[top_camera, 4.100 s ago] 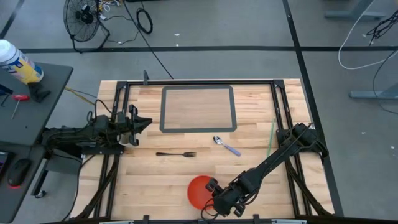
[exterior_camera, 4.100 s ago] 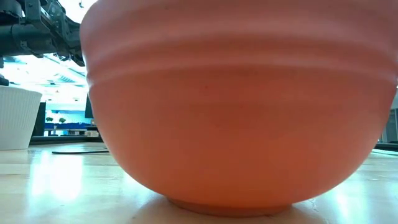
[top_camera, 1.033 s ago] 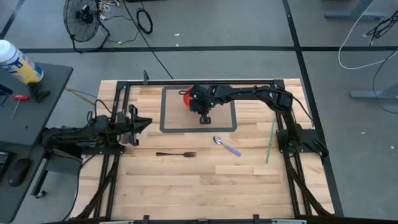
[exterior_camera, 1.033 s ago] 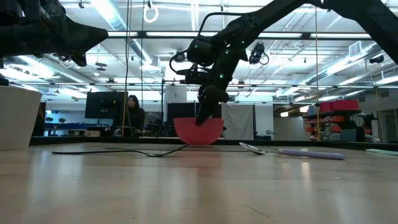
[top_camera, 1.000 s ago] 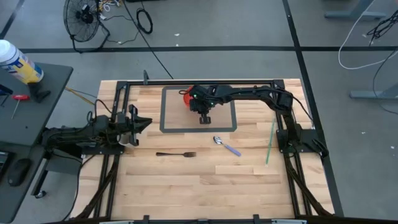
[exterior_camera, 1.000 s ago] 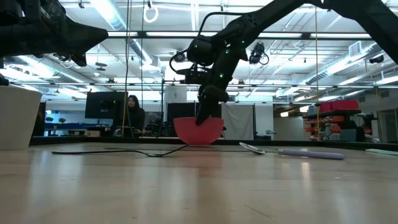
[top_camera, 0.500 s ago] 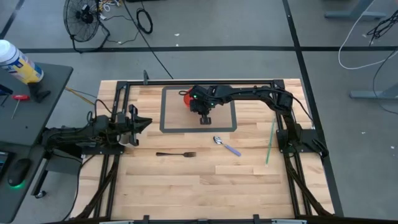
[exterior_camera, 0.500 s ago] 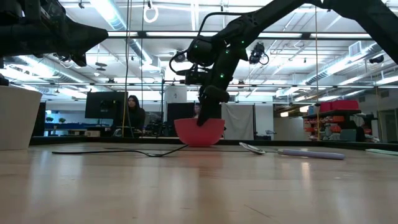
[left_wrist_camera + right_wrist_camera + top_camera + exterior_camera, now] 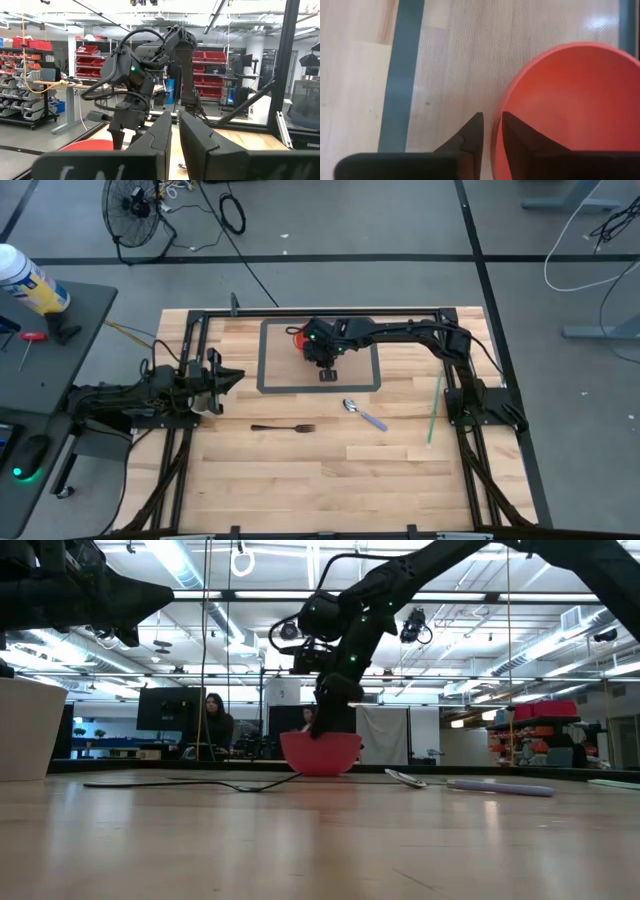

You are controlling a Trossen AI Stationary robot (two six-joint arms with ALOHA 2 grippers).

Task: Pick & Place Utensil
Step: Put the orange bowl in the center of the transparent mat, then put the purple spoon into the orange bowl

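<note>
Overhead, high view:
Right gripper point(image 9: 326, 360): reached across to the grey-bordered mat point(image 9: 368, 385) at the table's 12 o'clock side, over the mat's middle.
Red bowl point(image 9: 298, 340): on the mat, at 10 o'clock from the right gripper, partly hidden under the wrist.
Spoon point(image 9: 364, 414): on the bare wood just below the mat's lower edge, bowl end toward 10 o'clock, purple handle toward 4 o'clock, untouched.
Fork point(image 9: 283, 428): on the wood at 9 o'clock from the spoon, lying level, tines toward the spoon, well apart from both grippers.
Green stick point(image 9: 434, 408): near the right rail, at 3 o'clock from the spoon.
Left gripper point(image 9: 232, 377): parked at the table's 9 o'clock edge, pointing inward.

Low view:
Red bowl point(image 9: 320, 753): resting on the table, the right arm coming down onto its rim from above.
Spoon point(image 9: 468, 785): flat on the table at 3 o'clock from the bowl.
Person point(image 9: 214, 721): seated in the room behind, at 9 o'clock from the bowl.

Left wrist view:
Left fingers point(image 9: 161, 137): a narrow gap between them, nothing held; jaws nearly together.
Right arm point(image 9: 135, 75): farther off, bent down over the red bowl point(image 9: 90, 146).

Right wrist view:
Right fingers point(image 9: 472, 132): one outside the bowl's wall, the other inside; jaws opening at the rim.
Red bowl point(image 9: 565, 110): on the mat point(image 9: 445, 65).
</note>
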